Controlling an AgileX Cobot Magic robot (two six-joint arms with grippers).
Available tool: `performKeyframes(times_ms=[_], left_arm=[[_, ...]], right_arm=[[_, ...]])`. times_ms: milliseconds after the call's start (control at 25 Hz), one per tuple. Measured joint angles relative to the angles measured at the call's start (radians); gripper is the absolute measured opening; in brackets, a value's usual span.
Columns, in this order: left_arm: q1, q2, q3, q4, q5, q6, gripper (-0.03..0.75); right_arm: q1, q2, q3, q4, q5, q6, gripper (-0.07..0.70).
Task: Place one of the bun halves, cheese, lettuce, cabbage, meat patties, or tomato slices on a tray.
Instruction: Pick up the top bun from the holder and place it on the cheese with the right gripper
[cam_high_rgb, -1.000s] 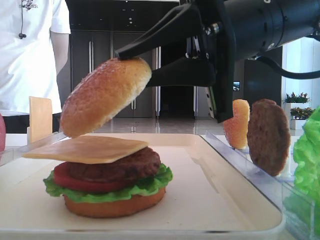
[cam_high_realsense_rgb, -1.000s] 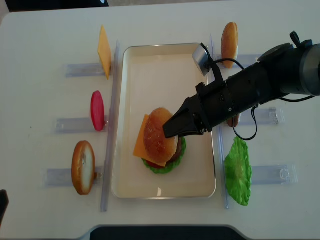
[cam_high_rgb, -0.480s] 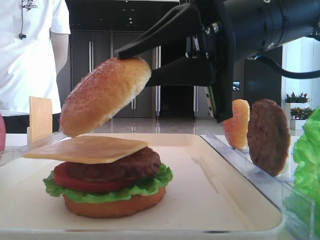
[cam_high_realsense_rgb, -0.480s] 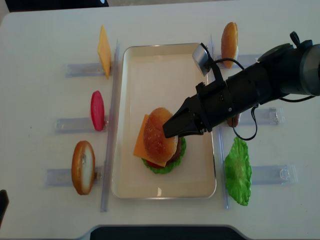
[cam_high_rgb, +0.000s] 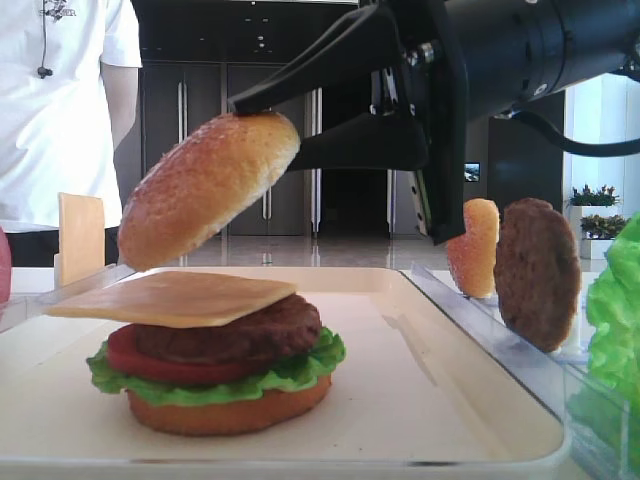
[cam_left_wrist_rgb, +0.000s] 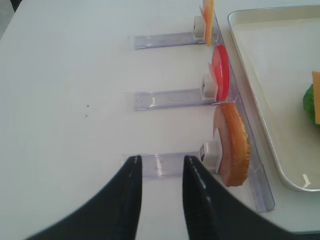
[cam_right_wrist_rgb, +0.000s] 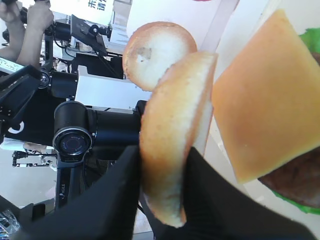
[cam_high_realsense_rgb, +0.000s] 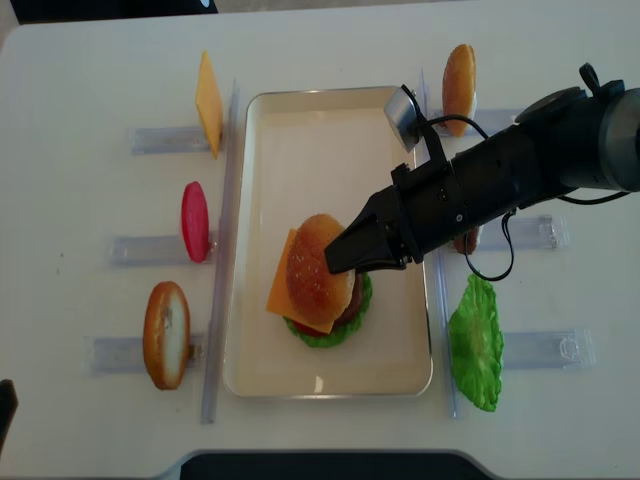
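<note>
Right hand (cam_high_rgb: 262, 118): pinching bun top (cam_high_rgb: 205, 189), tilted above cheese (cam_high_rgb: 175, 297) of stack on tray (cam_high_realsense_rgb: 300, 125); left hand (cam_left_wrist_rgb: 160, 172): half open, holding nothing, over tabletop (cam_left_wrist_rgb: 75, 90)

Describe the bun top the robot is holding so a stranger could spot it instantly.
Find the cream tray mid-table, then the stacked burger on it. Just above its cheese slice hangs a tilted, domed, speckled bun top, pinched by the right end effector; the other buns stand in side racks.

Bare tray (cam_high_realsense_rgb: 310, 140) behind the burger stack (cam_high_realsense_rgb: 320, 300) is open; racks (cam_high_realsense_rgb: 222, 250) flank it
</note>
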Motion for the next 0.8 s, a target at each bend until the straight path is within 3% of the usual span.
performKeyframes(times_ms=[800], left_arm=[[0.000,0.000,0.000,0.000,0.000,0.000,0.219]], right_arm=[[0.064,0.001,0.000,0.023,0.000,-0.004,0.218]])
